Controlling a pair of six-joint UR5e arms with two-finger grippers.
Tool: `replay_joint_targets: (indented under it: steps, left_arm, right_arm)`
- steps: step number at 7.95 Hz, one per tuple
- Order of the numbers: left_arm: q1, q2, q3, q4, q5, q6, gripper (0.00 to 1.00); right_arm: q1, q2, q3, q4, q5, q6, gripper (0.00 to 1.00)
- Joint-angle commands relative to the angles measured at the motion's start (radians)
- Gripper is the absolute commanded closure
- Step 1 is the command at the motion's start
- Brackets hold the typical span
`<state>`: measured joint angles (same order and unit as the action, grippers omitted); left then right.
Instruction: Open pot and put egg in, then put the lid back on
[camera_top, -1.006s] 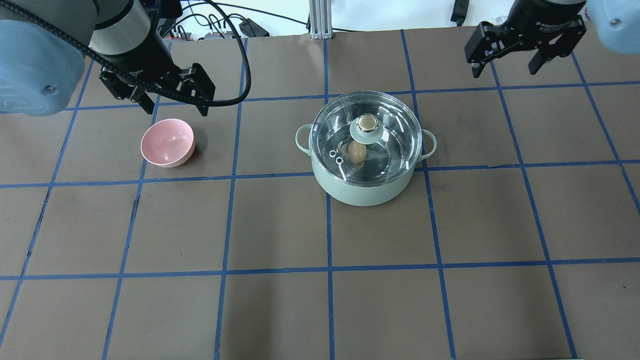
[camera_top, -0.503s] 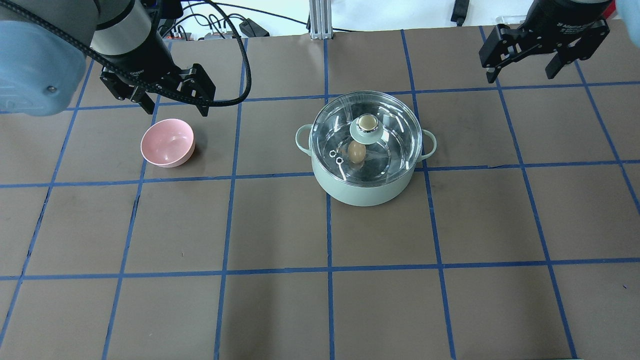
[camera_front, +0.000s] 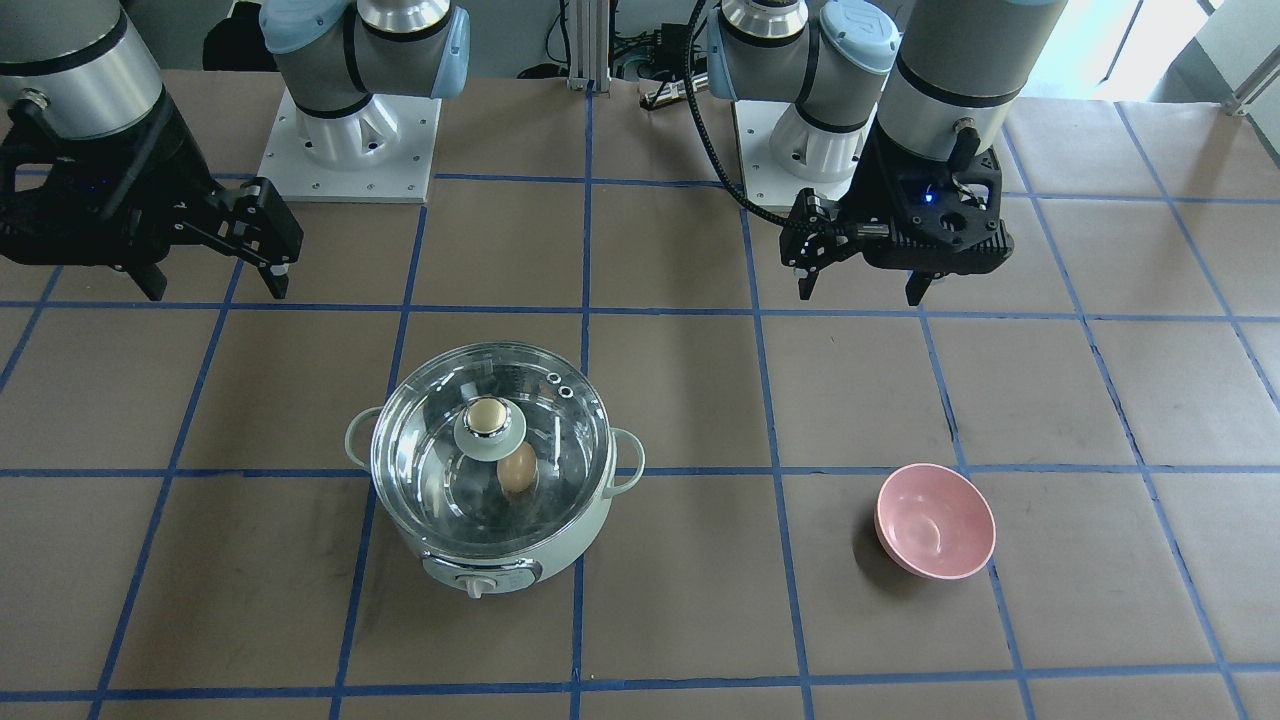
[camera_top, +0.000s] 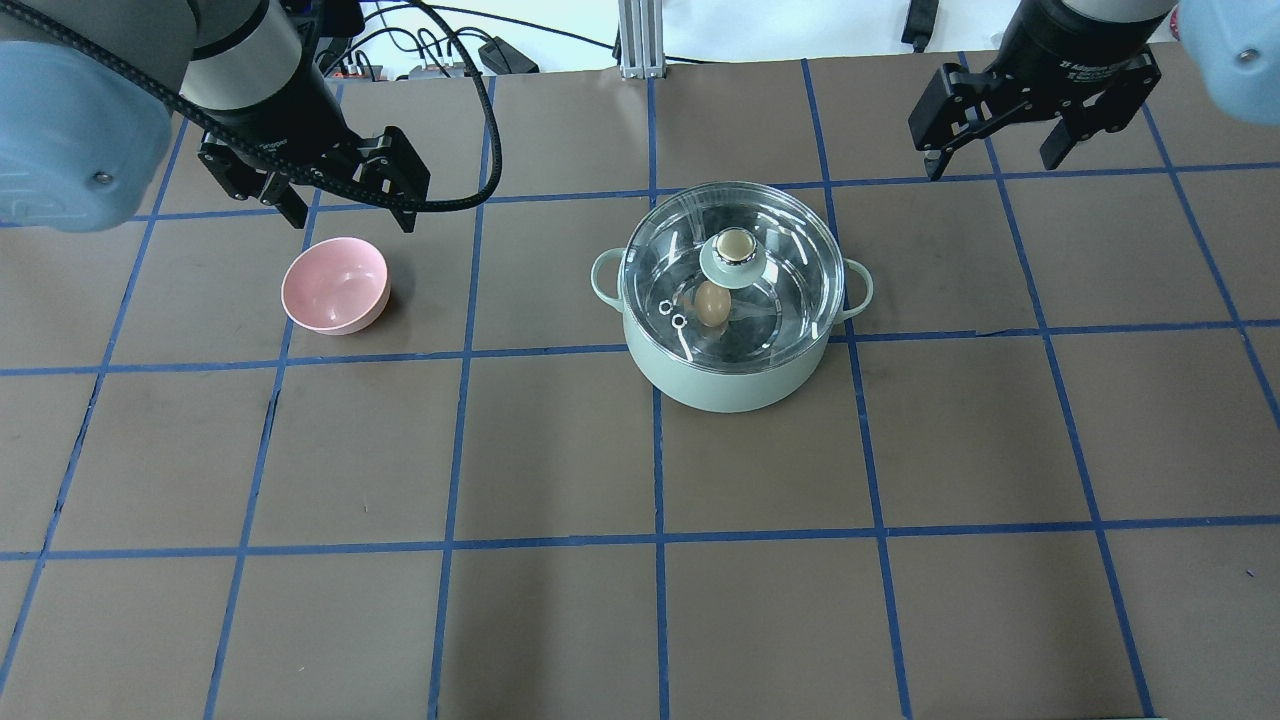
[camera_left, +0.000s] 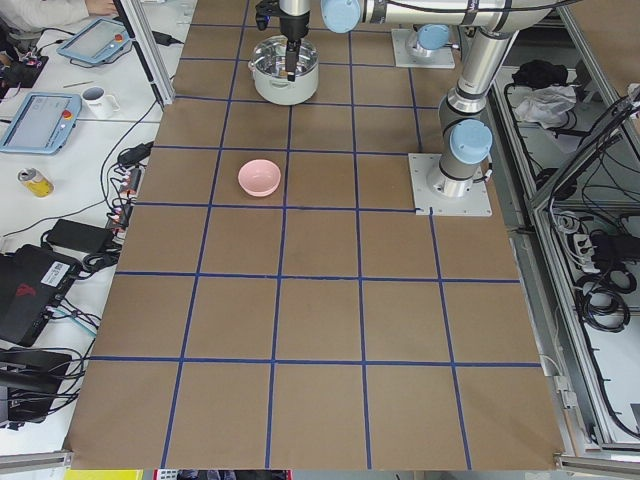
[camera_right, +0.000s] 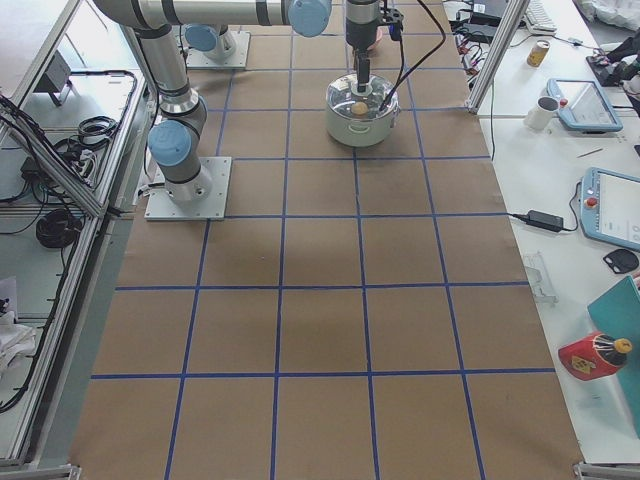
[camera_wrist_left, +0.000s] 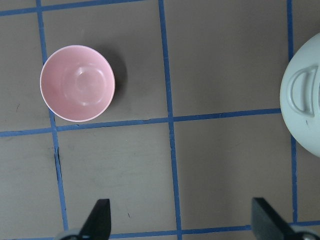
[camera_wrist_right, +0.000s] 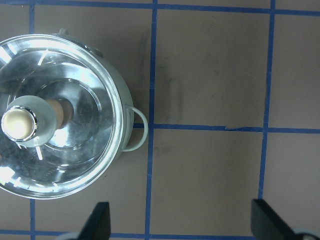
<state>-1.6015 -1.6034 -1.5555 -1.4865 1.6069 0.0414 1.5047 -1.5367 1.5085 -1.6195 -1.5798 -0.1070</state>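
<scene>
My right pincer (camera_top: 990, 165) hangs raised over the brown paper-covered counter (camera_top: 560, 450), jaws apart and nothing between them. My left pincer (camera_top: 352, 220) is likewise spread and empty, over by the small pink bowl (camera_top: 335, 285).

The round mint-green electric pot (camera_top: 730, 385) stands between the two. The small tan-brown oval egg (camera_top: 712, 303) lies inside it, seen through the round clear glass lid (camera_top: 790, 240), which sits closed on the rim. I judge the task's steps done.

Any further move would turn on this: the pot lies to the left of my right pincer and below it, one loop handle (camera_wrist_right: 137, 127) turned my way. My right arm is the nearer (my right wrist view takes in most of the lid, my left only a sliver of the pot's wall). The egg's long axis seems to run toward and away from my base, one end tucked under the gold knob (camera_top: 735, 243).
</scene>
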Motion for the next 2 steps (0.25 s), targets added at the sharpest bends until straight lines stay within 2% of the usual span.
replay_joint_targets:
  steps: [1,2]
  left_arm:
    - [0.000,0.000,0.000,0.000,0.001,0.000,0.00]
    - [0.000,0.000,0.000,0.000,-0.002,0.000,0.00]
  right_arm:
    - [0.025,0.007,0.002,0.000,0.003,0.000,0.00]
    - [0.023,0.012,0.002,0.001,0.003,0.000,0.00]
